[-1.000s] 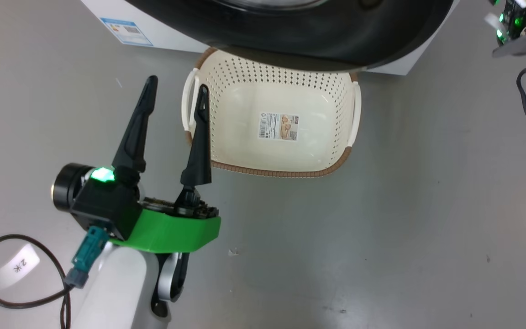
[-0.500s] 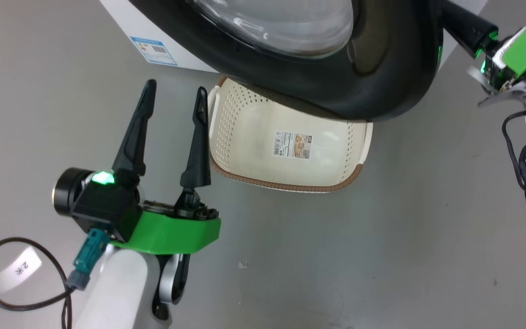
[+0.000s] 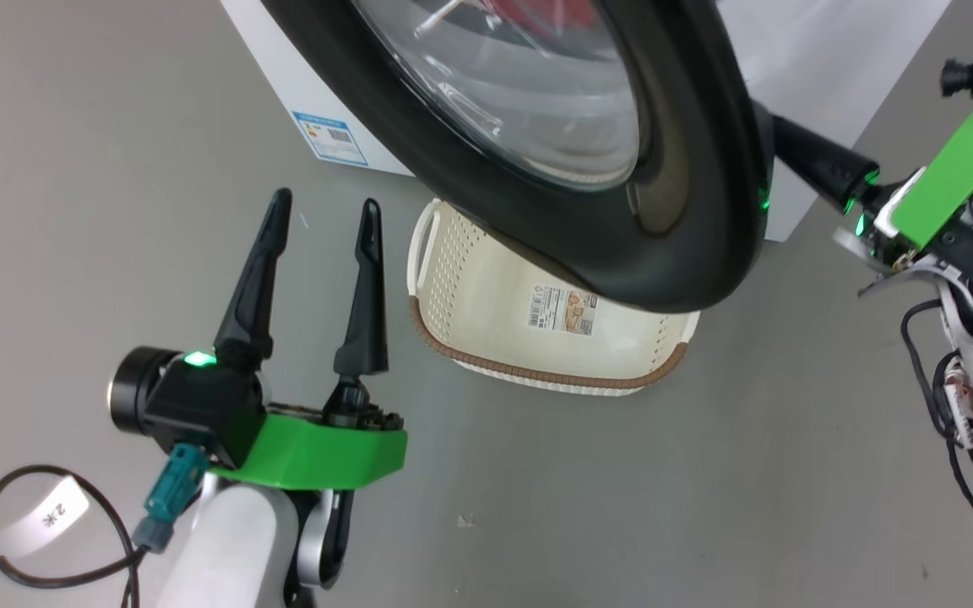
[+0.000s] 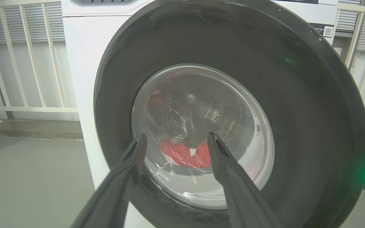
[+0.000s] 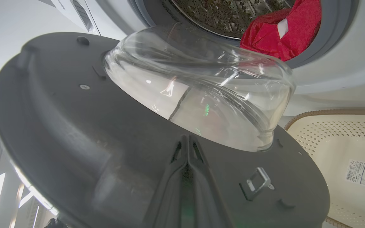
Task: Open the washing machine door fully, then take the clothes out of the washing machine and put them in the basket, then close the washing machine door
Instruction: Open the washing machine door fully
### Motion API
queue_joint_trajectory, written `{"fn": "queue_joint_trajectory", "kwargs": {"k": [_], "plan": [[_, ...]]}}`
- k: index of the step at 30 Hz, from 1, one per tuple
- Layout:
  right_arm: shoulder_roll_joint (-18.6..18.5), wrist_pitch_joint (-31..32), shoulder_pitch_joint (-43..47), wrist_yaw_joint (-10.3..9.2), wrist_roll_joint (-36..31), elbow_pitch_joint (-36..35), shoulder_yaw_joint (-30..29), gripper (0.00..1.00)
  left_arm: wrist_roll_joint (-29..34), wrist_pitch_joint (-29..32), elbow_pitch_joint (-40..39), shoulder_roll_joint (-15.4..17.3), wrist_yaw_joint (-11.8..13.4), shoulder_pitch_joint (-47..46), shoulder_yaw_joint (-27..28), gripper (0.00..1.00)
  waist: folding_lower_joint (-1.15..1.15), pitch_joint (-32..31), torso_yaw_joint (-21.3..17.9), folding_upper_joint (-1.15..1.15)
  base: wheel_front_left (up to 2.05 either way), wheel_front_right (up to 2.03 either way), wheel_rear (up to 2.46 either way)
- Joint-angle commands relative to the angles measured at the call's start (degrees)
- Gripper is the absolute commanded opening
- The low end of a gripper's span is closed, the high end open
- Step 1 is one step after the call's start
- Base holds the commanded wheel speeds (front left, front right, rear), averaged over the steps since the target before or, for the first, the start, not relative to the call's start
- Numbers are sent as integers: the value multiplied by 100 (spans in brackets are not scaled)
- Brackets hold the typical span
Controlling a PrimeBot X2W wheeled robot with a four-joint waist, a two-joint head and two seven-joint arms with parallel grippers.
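Washing machine door (image 3: pixel 689 169), ajar: right gripper (image 5: pixel 187 142), shut and empty, against its inner face, probably to push it wider. Left gripper (image 3: pixel 323 203), wide open, empty, beside basket (image 3: pixel 537 367).

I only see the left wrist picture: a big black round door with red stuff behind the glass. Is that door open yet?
Observer: Partly. The right wrist view shows the large round glossy black door swung away from the big white washing machine.
Operator: Where's the basket?
Observer: The cream-white perforated plastic basket sits on the floor under the door's lower edge.
Operator: And the other pincer?
Observer: The right pincer is shut, tips at the door's inner face.
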Motion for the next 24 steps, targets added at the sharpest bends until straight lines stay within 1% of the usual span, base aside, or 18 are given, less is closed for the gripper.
{"fn": "queue_joint_trajectory", "kwargs": {"k": [1,11,24], "plan": [[115,83,118,44,23,-250,63,0,-39,-45,-124,109,30,85,162,100,0,-105,60,0,0,0,0],[331,355,671,44,-67,-721,182,0,-55,-45,-103,109,41,325,127,100,0,-423,202,0,0,0,0],[654,640,1224,44,-80,-1075,259,0,9,-45,59,109,105,579,100,100,0,-729,458,0,0,0,0]]}}
